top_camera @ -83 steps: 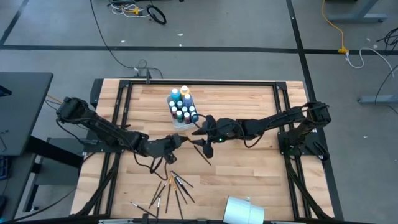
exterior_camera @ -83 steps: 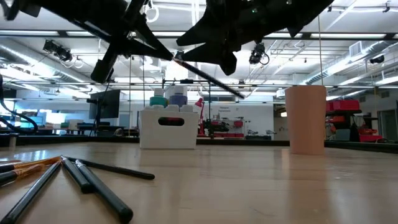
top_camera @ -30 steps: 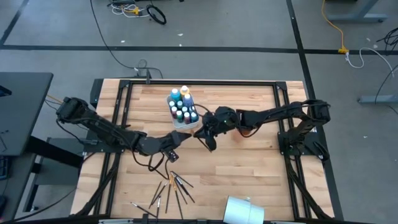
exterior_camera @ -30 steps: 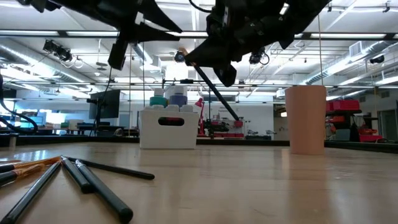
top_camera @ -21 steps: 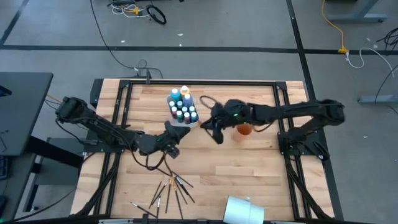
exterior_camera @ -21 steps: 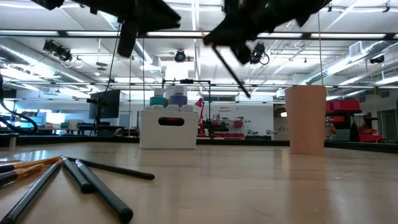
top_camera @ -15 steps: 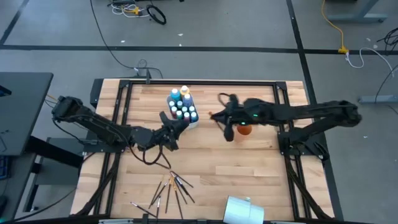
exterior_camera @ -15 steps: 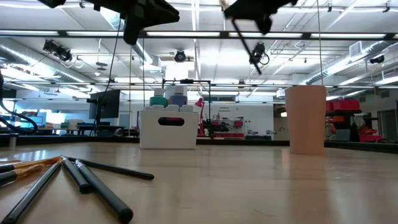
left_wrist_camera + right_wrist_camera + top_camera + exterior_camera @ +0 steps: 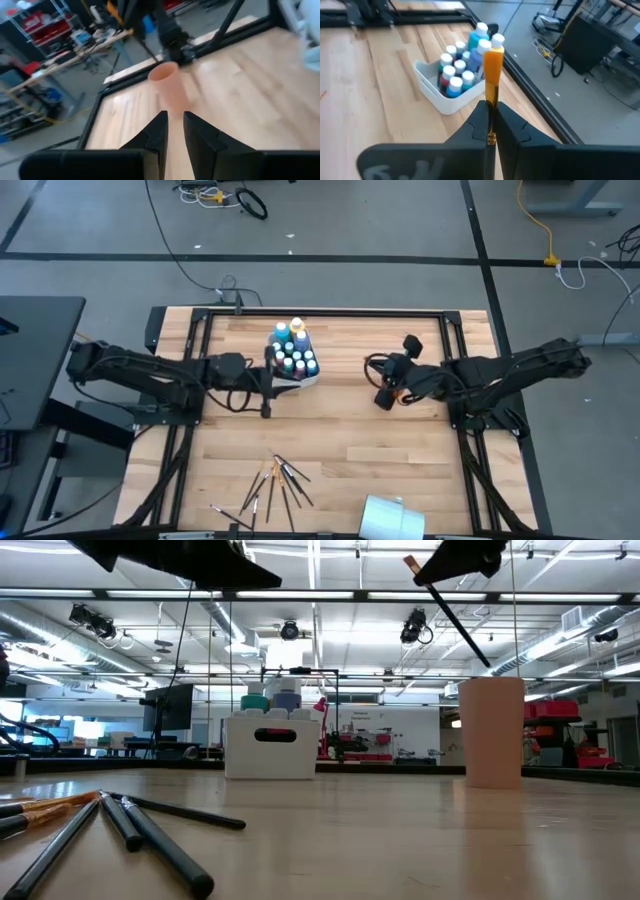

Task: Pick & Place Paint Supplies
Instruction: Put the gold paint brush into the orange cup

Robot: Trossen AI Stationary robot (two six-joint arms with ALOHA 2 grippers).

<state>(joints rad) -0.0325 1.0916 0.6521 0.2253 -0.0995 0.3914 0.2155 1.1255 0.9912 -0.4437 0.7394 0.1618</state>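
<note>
A robot arm held one paintbrush up over a cup.

The left gripper [image 9: 266, 385] hung beside the white plastic tub [image 9: 300, 377] of small paint bottles [image 9: 294, 358], holding nothing, its fingers [image 9: 159, 131] a little apart. No words could be read on the bottles. More thin dark-tipped wooden brushes [image 9: 275, 485] lay on the wooden table [image 9: 340, 440] near the front edge. The right gripper [image 9: 390, 388] was pinched tight on a dark brush with an orange end [image 9: 493, 75], above the tall peach-coloured cup [image 9: 492, 732], which the arm mostly hid from above.
</note>
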